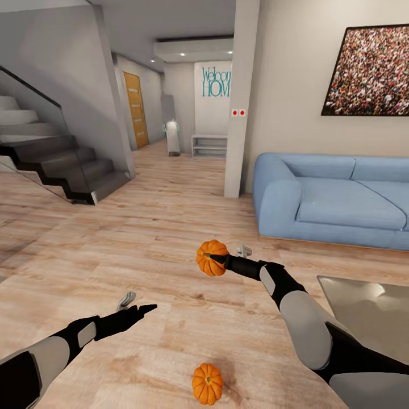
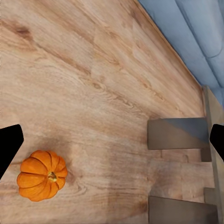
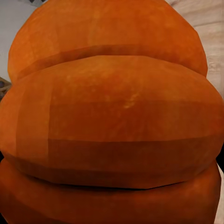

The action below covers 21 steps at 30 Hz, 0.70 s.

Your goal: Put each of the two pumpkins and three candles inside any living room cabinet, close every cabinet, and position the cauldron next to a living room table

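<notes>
Orange filled your right wrist camera, where the ribs of one pumpkin (image 3: 112, 116) pressed so close that its stem and outline were cut off. From the head camera, your right gripper (image 1: 218, 260) was clenched on that pumpkin (image 1: 211, 257), carried above the wood floor (image 1: 113, 238) with the arm stretched forward; only one dark fingertip showed against the fruit, the other hidden behind it. A second pumpkin (image 1: 207, 384) sat on the floor close in front of you, between your two arms, and it appeared again at the edge of the left wrist camera (image 2: 42, 175), stem up, resting on the planks. Your left gripper (image 1: 141, 309) pointed forward over the floor, holding nothing, its black fingertips (image 2: 9, 144) well apart at the two sides of the left wrist camera. Small grey parts showed on your own wrists, one (image 1: 127, 299) at your left gripper and one (image 1: 244, 249) at your right; they were too small to identify. A blue sofa (image 1: 335, 199) stood to the right, cut off by the frame edge. A pale grey surface (image 1: 363, 307) showed beside your right arm, partly hidden by it. A staircase (image 1: 57, 165) rose at the left.
</notes>
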Available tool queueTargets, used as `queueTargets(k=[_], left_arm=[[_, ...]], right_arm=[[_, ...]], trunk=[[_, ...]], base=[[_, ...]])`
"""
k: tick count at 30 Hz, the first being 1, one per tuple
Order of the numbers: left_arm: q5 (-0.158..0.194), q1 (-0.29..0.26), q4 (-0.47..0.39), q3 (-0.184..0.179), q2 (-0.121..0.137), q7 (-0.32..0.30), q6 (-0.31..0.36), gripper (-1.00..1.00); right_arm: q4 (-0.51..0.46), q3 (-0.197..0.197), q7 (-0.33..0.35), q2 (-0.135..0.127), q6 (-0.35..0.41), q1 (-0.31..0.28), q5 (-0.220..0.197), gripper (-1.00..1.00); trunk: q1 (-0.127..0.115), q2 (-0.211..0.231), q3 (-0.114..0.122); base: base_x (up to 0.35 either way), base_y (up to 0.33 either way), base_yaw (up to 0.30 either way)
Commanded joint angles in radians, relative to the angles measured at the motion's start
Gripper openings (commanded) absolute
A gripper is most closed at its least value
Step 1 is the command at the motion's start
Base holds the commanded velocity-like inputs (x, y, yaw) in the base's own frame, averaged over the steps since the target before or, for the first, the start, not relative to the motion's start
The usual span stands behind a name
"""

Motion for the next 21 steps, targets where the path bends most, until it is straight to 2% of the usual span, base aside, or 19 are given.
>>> queueTargets(k=[1,21], left_arm=[[0.0,0.0,-0.001,0.001,0.0,0.0,0.0,1.0],[0.0,0.0,0.0,0.001,-0.002,0.003,0.0,1.0]], right_arm=[[0.001,-0.001,-0.001,0.002,0.0,0.0,-0.002,-1.0],[0.005,0.001,0.001,0.005,0.0,0.0,-0.002,-1.0]], trunk=[[0.004,-0.007,-0.003],[0.081,-0.147,-0.066]], base=[[0.0,0.0,0.0],[0.0,0.0,0.0]])
